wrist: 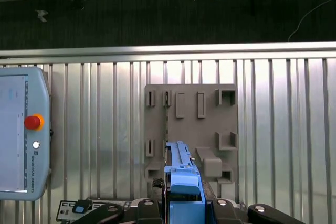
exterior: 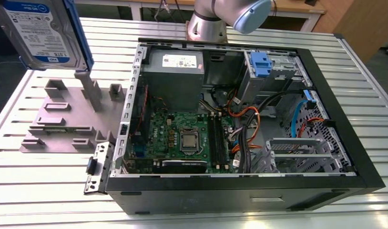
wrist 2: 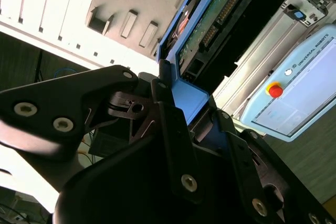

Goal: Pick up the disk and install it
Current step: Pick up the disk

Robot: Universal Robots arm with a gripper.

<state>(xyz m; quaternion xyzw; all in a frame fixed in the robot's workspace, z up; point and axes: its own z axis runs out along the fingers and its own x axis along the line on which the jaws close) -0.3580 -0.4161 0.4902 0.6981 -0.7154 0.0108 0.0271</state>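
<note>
The disk (exterior: 45, 33) hangs closest to the lens, at about ten o'clock in the exterior view. It is upright with its white-and-blue label facing out and the blue carrier frame along its edge, lifted clear above the grey fixture (exterior: 66, 119) that sits at nine o'clock on the ribbed worktop (exterior: 372, 119). In the second wrist view the claw (wrist 2: 191, 109) is closed tight on one short end of the blue frame, a black finger on each side, and the drive's green circuit board faces that camera. The open computer case (exterior: 245, 195) lies from the centre out to three o'clock, well apart from the disk. I judge the drive stiff and dense, fairly heavy for its size, with smooth metal faces and shock-sensitive insides; the bare board should not be pressed. The plastic frame may flex a little, so a hold on its end or side rails seems soundest.
</note>
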